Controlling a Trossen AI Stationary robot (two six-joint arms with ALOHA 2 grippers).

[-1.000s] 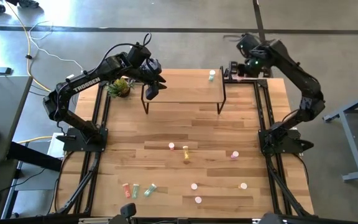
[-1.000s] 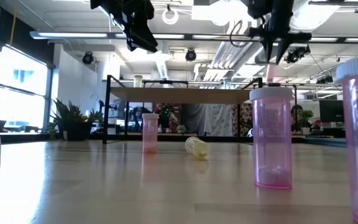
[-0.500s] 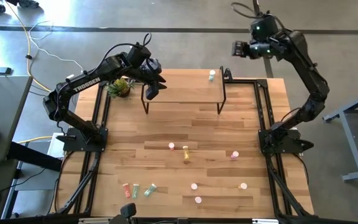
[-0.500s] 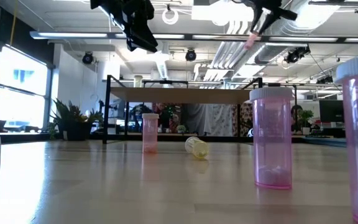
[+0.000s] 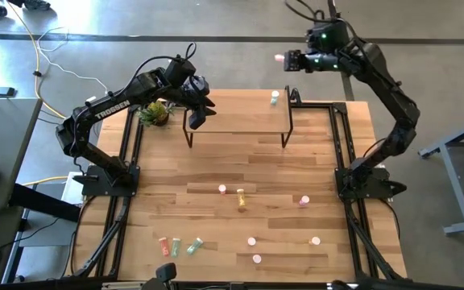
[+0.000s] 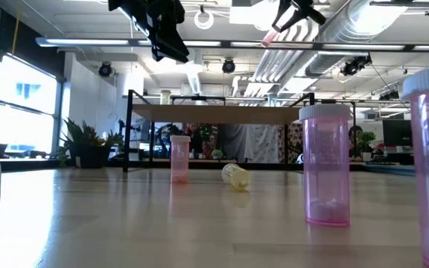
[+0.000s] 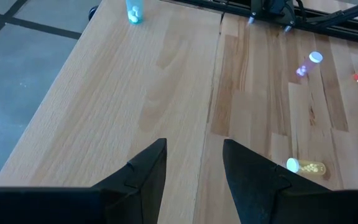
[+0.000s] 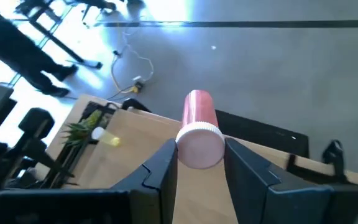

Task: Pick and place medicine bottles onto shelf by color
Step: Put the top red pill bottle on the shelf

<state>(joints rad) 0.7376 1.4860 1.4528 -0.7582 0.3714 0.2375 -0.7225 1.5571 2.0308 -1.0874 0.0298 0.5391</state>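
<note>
Presently on record:

Right gripper [image 5: 287, 60]: raised high, beyond the far edge of the table [image 5: 296, 161] and just past the shelf's right end, fingers clamped on a pink bottle [image 8: 199, 129]. The bottle lies sideways in the grip, pale cap toward the wrist camera, pink body projecting past the fingertips; in the high view its pink end shows at the gripper's tip.

Left gripper [image 5: 197, 113]: held above the left end of the shelf [image 5: 236, 113], fingers [image 7: 145, 171] apart with nothing between them; light wood of the shelf top lies under them.

Shelf: stands at the far middle of the table. One pale green bottle [image 5: 275, 98] stands upright on it, near its right end.

Bottles on the table, near half:
- pink, upright, mid-table [image 5: 222, 190]
- yellow, on its side, just beside that one [image 5: 241, 199]
- pink, toward the right [image 5: 304, 200]
- three pink in the front right area [image 5: 251, 241], [image 5: 257, 258], [image 5: 315, 240]
- row at front left: an orange one [image 5: 163, 243], then two greenish ones [image 5: 176, 245], [image 5: 194, 246], lying tilted.

Plant-like object [image 5: 155, 113]: on the far left of the table, beside the left arm.
</note>
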